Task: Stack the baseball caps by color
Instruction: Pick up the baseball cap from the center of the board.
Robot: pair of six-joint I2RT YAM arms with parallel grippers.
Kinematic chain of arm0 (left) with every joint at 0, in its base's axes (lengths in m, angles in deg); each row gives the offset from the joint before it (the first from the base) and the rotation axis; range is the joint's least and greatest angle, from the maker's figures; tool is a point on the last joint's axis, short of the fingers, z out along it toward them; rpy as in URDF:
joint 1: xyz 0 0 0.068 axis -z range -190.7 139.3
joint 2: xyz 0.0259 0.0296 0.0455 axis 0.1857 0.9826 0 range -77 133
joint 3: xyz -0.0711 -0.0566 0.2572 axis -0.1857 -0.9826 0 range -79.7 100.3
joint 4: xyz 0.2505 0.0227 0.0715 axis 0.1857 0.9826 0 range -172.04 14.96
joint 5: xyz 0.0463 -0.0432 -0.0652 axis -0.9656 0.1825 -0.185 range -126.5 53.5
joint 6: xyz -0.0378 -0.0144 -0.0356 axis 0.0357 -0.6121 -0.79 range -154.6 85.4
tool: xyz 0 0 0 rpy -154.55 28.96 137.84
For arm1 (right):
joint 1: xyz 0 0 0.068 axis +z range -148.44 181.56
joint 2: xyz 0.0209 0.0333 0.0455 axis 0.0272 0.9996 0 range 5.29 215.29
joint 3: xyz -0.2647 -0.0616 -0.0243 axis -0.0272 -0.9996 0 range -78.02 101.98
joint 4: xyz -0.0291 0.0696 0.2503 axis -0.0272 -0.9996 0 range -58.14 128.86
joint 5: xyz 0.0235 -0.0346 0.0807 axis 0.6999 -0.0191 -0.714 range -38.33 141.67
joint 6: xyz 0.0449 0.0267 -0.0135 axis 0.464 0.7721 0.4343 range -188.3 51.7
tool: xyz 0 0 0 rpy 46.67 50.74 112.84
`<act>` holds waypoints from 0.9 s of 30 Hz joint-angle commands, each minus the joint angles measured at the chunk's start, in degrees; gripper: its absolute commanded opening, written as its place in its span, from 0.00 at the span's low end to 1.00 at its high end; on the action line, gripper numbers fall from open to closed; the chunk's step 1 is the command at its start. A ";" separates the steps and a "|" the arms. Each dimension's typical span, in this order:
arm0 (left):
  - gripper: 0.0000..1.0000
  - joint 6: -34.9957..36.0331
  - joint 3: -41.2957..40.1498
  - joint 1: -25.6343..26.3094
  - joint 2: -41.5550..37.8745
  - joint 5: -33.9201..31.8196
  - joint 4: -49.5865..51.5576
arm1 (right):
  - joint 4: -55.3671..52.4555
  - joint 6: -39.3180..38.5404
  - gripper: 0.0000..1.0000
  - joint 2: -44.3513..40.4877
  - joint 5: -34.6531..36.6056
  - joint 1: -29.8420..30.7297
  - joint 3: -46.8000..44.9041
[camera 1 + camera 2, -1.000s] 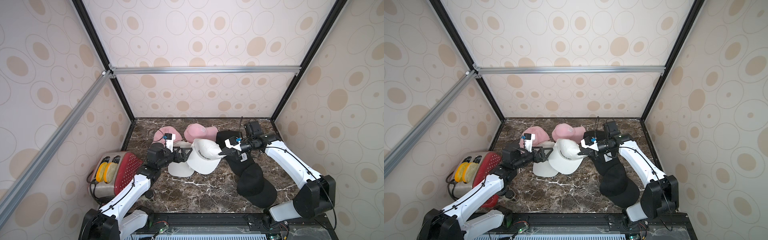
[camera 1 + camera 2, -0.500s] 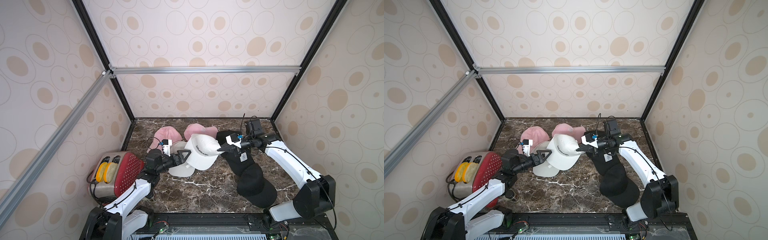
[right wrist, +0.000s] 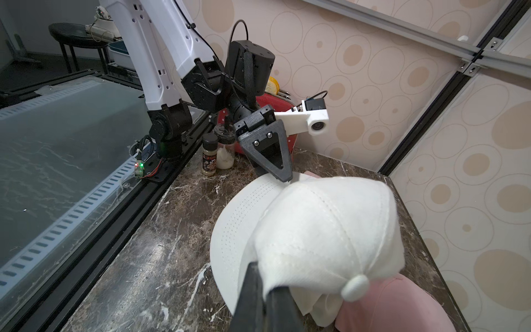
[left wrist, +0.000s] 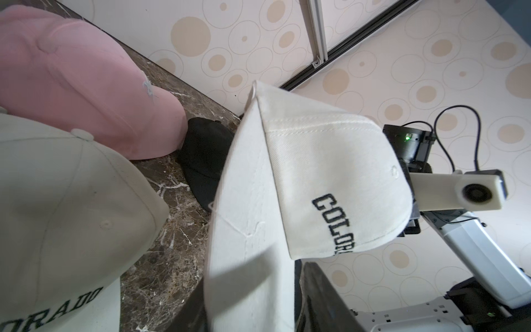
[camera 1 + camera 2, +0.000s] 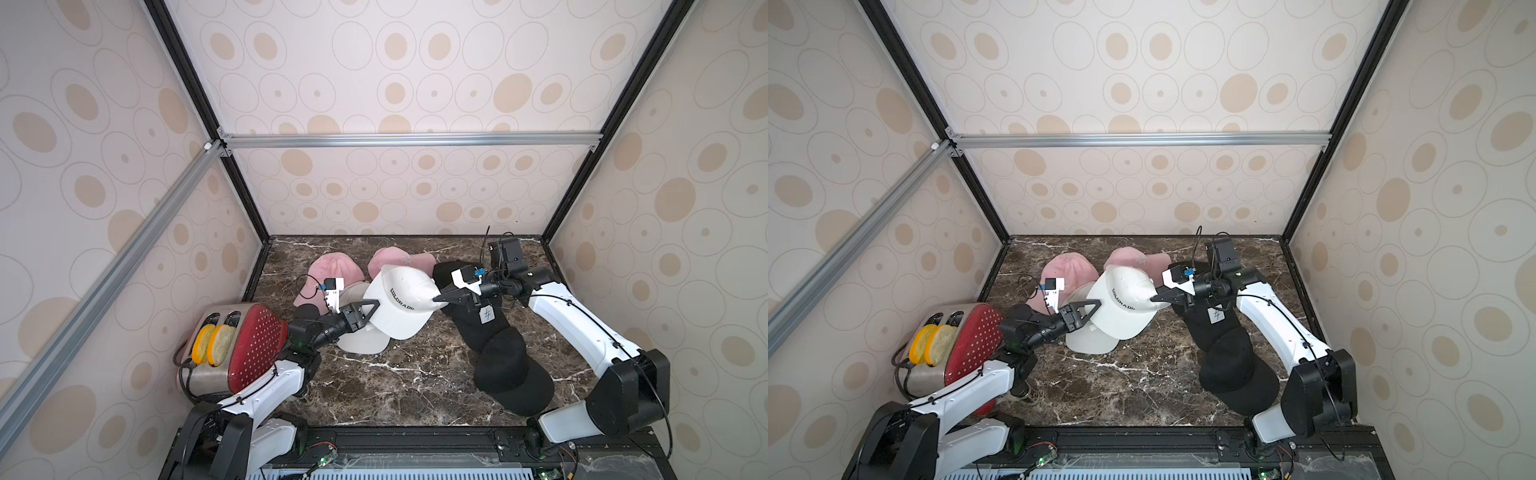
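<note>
A white baseball cap lettered "COLORADO" [image 5: 399, 299] [image 5: 1121, 299] hangs above the table between both arms. My right gripper [image 5: 436, 297] [image 3: 265, 293] is shut on the back of its crown [image 3: 321, 227]. My left gripper [image 5: 372, 308] [image 4: 253, 293] is closing on its brim [image 4: 247, 258], one finger on each side. A second white cap [image 5: 361, 338] [image 4: 57, 201] lies just below. Two pink caps [image 5: 332, 270] [image 5: 401, 257] sit behind. Black caps [image 5: 478, 328] [image 5: 513, 374] lie in a row at the right, one bearing a white tag [image 5: 486, 314].
A red toaster [image 5: 245, 345] holding two bread slices stands at the left edge beside my left arm. Two spice jars [image 3: 209, 158] stand near it by the front rail. Patterned walls close in the marble table [image 5: 395, 386] on three sides.
My left gripper, wide open a second ago, is closing onto the white cap's brim. The right gripper has lifted that cap slightly and stays shut on it.
</note>
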 commanded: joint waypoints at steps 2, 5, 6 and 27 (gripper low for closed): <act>0.26 1.00 -0.18 -0.14 -1.11 -0.61 -3.37 | 9.87 9.51 0.05 -0.21 0.49 0.38 -3.45; 0.00 2.39 0.34 -0.10 -1.33 -2.72 -1.14 | 26.08 28.71 0.27 -0.98 11.62 0.38 -7.77; 0.00 2.72 0.81 -0.12 -1.45 -3.39 0.18 | 26.44 32.18 0.33 -1.04 16.19 0.43 -7.72; 0.00 -19.25 4.17 -0.23 -8.03 -13.50 0.95 | 41.13 41.68 1.00 -7.76 37.35 0.29 -20.04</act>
